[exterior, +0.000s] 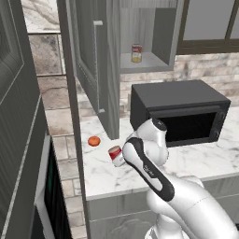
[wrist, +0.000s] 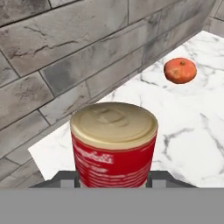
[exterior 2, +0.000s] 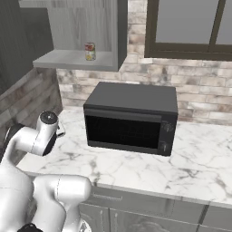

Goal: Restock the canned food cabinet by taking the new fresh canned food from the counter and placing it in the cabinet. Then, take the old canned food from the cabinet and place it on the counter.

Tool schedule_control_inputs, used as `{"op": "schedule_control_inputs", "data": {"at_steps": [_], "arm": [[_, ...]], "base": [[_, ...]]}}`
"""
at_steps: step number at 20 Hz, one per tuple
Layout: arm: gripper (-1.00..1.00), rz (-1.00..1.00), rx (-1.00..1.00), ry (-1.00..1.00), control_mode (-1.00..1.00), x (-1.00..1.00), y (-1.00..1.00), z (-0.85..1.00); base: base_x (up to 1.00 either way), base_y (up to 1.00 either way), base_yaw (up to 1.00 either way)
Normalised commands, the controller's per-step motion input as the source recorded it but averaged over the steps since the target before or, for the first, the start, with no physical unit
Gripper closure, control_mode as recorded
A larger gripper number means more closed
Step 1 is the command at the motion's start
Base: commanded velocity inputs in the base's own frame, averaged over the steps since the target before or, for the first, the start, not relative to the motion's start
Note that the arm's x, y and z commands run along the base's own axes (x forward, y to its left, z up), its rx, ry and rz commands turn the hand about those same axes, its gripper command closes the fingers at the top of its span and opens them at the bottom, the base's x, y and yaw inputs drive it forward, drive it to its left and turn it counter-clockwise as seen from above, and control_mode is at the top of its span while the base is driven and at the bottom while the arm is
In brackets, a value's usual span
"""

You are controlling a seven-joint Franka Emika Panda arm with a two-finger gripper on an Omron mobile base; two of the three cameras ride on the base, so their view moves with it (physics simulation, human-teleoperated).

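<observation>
Left base view, from the left: the cabinet [exterior: 93, 60] hangs with its tall panelled door swung open toward the camera, and the slim handle runs down the door's face. On the plain grey inner shelf to the right of the door stands the new fresh canned food [exterior: 136, 53], upright, yellow-tan with a red band on top, alone on that shelf. Below, on the white marble surface [exterior: 205, 158], a round orange-red fruit [exterior: 94, 141] lies near the foot of the door. Just right of it is the old canned food [exterior: 115, 154], mostly red, held at the end of the white arm, low over the surface. The arm's forearm covers the hand itself from this side. Further right, a black microwave [exterior: 179, 112] sits on the surface against the brick wall.

Hand view: the old canned food [wrist: 113, 146] stands upright between the two dark finger tips, and the hand [wrist: 113, 180] is closed on its sides. The fruit [wrist: 180, 71] lies beyond it to the right, well apart, with the brick wall [wrist: 65, 57] close behind.

Right base view: the new fresh canned food [exterior 2: 90, 51] stands on the shelf above the microwave [exterior 2: 131, 118].
</observation>
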Motion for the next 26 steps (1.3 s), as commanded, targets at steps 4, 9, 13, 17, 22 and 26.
{"op": "schedule_control_inputs", "data": {"at_steps": [4, 9, 13, 17, 22, 26], "arm": [[1.0, 0.0, 0.0, -0.07, -1.0, 0.27, 0.0, -0.34], [1.0, 0.0, 0.0, -0.09, -1.0, 0.18, 0.0, -0.35], [1.0, 0.0, 0.0, -0.06, -1.0, 0.1, 0.0, -0.24], [1.0, 0.0, 0.0, -0.01, -1.0, 0.01, 0.0, -0.21], [-1.0, 0.0, 0.0, 0.0, -1.0, 0.0, -0.04, -0.16], [-1.0, 0.0, 0.0, 0.01, -1.0, 0.0, 0.0, 0.0]], "base": [[0.0, 0.0, 0.0], [0.0, 0.0, 0.0], [0.0, 0.0, 0.0], [0.0, 0.0, 0.0], [0.0, 0.0, 0.0], [0.0, 0.0, 0.0]]}}
